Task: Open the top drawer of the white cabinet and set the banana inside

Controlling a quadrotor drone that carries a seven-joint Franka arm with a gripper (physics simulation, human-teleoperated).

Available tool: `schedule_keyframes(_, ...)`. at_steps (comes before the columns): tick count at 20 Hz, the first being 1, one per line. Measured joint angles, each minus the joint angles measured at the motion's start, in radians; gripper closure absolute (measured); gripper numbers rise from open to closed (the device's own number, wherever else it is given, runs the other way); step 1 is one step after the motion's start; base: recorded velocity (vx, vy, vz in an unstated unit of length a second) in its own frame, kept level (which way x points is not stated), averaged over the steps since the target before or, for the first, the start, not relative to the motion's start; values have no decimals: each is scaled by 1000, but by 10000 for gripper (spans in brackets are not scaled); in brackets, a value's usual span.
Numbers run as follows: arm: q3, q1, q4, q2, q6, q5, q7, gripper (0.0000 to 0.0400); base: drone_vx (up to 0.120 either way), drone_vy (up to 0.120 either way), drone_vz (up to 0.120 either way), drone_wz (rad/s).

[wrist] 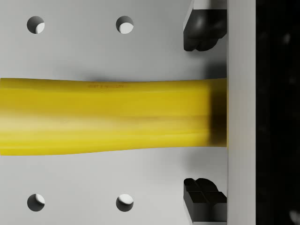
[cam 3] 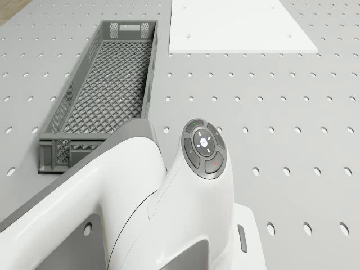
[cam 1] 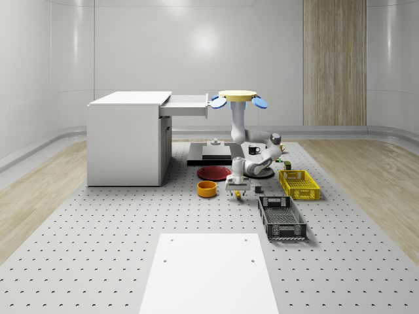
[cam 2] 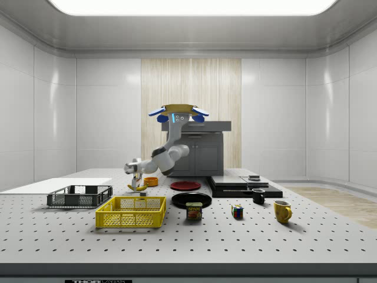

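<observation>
Gripper (wrist: pixel 205 112) fingers, black and blocky, stand spread either side of the smooth yellow banana (wrist: pixel 108 117), not clamping.

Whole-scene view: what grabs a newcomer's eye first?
The drone hovering beside the white cabinet, whose top drawer stands pulled open. Its arm bends down to the perforated table, the gripper open astride the banana, between the orange bowl and the yellow crate.
</observation>
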Motion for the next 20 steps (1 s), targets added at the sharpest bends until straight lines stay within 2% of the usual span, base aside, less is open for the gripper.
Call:
schedule_keyframes(3, 4, 0, 2, 3, 0, 5, 1, 121, 0, 0, 0, 0)
schedule_keyframes(5, 6, 0, 3, 5, -1, 7, 1, 172, 0, 0, 0, 0)
schedule_keyframes(7, 6, 0, 4, 7, -2, 9, 2, 203, 0, 0, 0, 0)
schedule_keyframes(13, 3, -3, 2, 10, -4, 4, 1, 210, 0, 0, 0, 0)
schedule_keyframes(20, -59, -20, -30, 0, -36, -53, 2, 208, 0, 0, 0, 0)
